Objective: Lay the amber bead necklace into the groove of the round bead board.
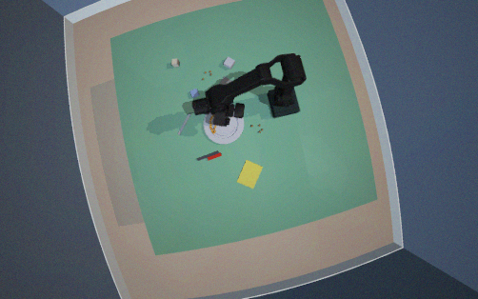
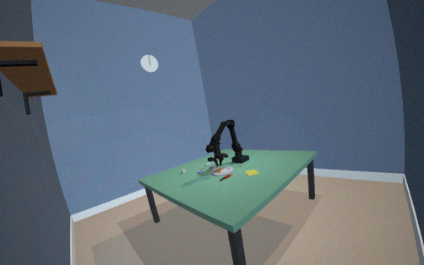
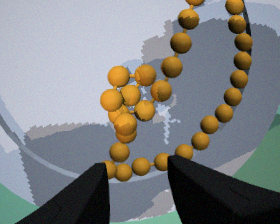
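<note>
You see the amber bead necklace (image 1: 212,129) (image 2: 219,170) (image 3: 181,43) bunched and looped on the round board (image 1: 232,135) (image 2: 226,170) (image 3: 66,60), inward from the worktop's (image 1: 259,214) (image 2: 230,202) left edge from above, and your gripper (image 1: 229,117) (image 2: 218,164) (image 3: 138,169) is slightly open, gripping nothing visibly.

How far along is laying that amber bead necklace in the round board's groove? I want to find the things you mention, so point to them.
The amber bead necklace (image 1: 212,127) (image 3: 181,43) is on the round white board (image 1: 224,138) (image 2: 230,172) (image 3: 71,55). The black gripper (image 3: 138,169) is around its near strand, grip unclear. Its bunched beads, inside the groove, still need laying.
</note>
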Controlling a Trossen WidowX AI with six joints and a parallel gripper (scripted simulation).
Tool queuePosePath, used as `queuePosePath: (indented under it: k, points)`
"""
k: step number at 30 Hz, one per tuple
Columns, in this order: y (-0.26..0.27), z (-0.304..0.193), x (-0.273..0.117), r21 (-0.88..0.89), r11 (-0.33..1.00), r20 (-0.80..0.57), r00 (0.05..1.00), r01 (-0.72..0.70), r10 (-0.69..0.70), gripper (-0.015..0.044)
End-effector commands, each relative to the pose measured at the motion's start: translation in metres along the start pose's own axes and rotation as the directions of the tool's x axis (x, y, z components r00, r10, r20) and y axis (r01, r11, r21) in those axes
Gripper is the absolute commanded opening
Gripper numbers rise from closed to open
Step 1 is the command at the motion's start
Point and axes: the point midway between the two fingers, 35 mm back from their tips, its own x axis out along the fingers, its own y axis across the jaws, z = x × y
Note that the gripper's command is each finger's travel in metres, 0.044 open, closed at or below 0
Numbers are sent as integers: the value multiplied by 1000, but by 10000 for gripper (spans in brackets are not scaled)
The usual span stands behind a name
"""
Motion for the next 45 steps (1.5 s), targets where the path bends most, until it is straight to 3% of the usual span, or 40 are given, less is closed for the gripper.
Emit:
queuePosePath:
  k: [1,18,20,30,45]
  points:
    - [3,-1,8,3,1000,-4,1000,-14,14,120]
    - [6,-2,26,8,1000,-5,1000,-23,23,120]
    - [4,-1,24,2,1000,-6,1000,-16,16,67]
    - [4,-1,24,2,1000,-6,1000,-16,16,1]
    - [4,-1,24,2,1000,-6,1000,-16,16,0]
